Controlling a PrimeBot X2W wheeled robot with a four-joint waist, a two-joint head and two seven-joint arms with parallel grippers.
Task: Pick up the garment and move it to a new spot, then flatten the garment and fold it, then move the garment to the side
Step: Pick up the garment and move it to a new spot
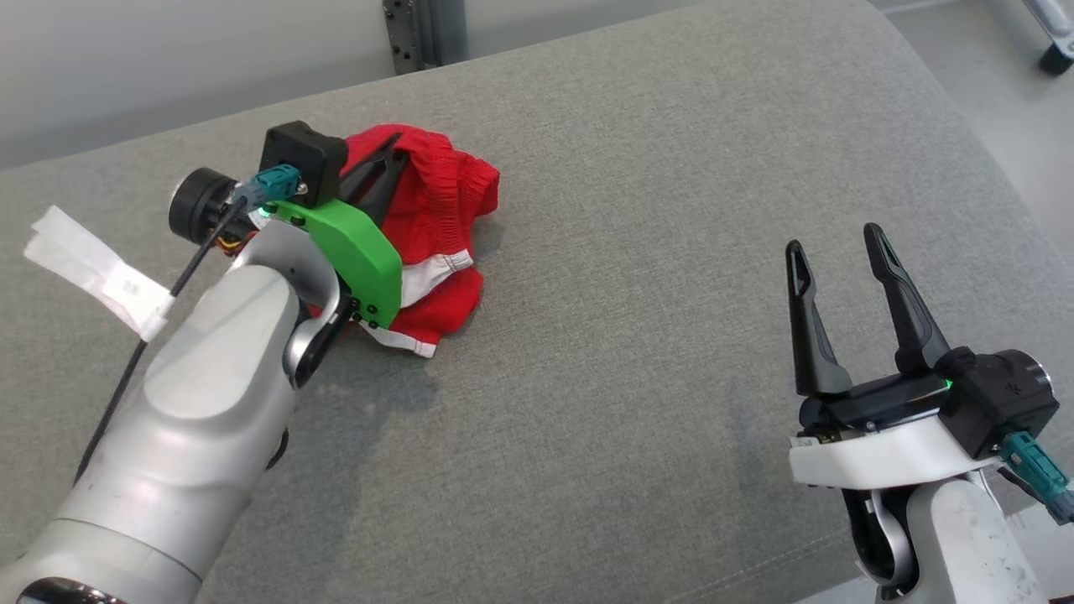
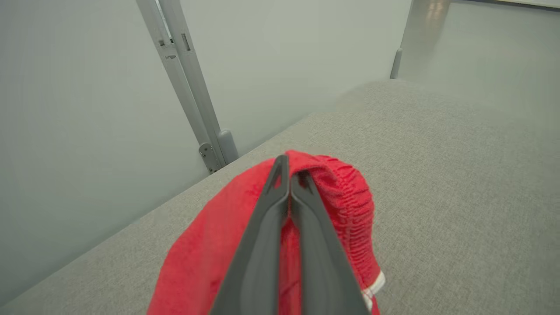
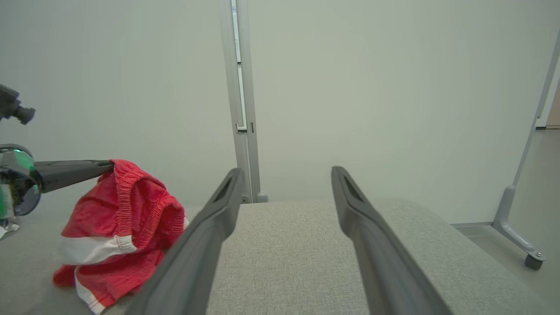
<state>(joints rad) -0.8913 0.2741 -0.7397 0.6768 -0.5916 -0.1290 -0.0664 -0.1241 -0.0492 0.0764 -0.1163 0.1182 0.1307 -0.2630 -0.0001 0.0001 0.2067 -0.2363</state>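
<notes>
Red cloth with white trim, the garment (image 1: 436, 210) lies bunched on the grey bench (image 1: 629, 252) in our head view, our left pincer (image 1: 393, 159) clamped on its elastic edge, we judge to carry it elsewhere, while our right pincer (image 1: 833, 239) waits well apart, spread wide and empty. Our left wrist view shows those fingers pinching a waistband fold. Our right wrist view shows the cloth hanging from that grip, its hem seemingly on the bench.
</notes>
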